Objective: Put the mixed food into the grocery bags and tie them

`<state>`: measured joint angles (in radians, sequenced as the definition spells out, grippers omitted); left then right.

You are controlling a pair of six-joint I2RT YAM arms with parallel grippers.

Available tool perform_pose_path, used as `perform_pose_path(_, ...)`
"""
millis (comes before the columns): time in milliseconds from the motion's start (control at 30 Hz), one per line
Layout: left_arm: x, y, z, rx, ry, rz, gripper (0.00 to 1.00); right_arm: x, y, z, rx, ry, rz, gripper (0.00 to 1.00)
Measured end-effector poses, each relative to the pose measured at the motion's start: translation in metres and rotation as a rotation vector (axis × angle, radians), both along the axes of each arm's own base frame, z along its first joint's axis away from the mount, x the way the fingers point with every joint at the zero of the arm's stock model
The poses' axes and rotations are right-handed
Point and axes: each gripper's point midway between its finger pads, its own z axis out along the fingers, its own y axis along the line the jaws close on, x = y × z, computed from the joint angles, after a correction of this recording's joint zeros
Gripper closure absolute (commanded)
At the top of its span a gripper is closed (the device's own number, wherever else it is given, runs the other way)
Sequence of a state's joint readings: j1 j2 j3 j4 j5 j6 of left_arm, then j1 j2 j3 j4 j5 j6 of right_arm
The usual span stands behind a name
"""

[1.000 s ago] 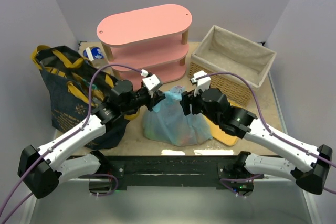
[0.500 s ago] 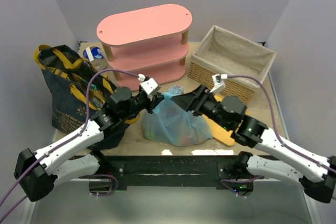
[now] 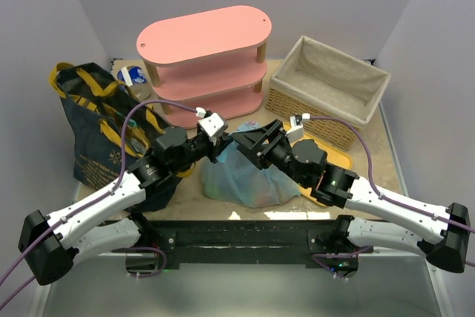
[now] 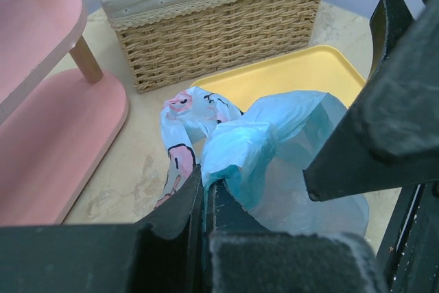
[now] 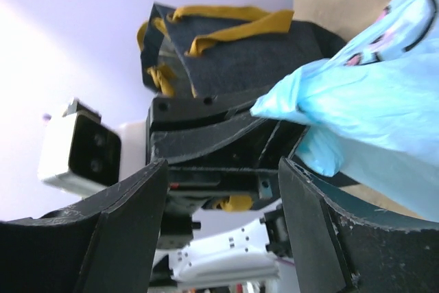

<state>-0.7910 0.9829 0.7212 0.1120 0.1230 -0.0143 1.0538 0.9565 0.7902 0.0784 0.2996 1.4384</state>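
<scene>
The thin light-blue plastic bag (image 3: 249, 180) stands filled at the table's near middle, its top gathered into a twisted handle (image 4: 236, 152). My left gripper (image 3: 220, 146) (image 4: 204, 186) is shut on that handle. My right gripper (image 3: 250, 142) (image 5: 223, 169) is open, right beside the bag's top and facing the left gripper's jaws, with nothing between its fingers. One right finger (image 4: 384, 121) looms close in the left wrist view. The navy tote (image 3: 96, 128) (image 5: 233, 53) with yellow handles stands at the left. The food inside both bags is hidden.
A pink three-tier shelf (image 3: 204, 53) stands at the back middle, and a lined wicker basket (image 3: 326, 90) (image 4: 219, 25) at the back right. A yellow tray (image 3: 335, 161) (image 4: 288, 77) lies under the right arm. A bottle cap (image 3: 134, 76) shows behind the tote.
My right arm has swung left, so its open gripper now sits against the bag's top beside the left gripper. The left gripper kept its hold and barely moved.
</scene>
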Motion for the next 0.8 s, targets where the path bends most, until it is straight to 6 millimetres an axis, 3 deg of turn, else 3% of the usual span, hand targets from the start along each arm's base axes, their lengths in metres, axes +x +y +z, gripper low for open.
perform_pose_path(800,-0.01,-0.005,-0.002,0.0,-0.003,-0.021,1.0,0.036,-0.001,-0.049,-0.086,0.087,-0.191,0.37)
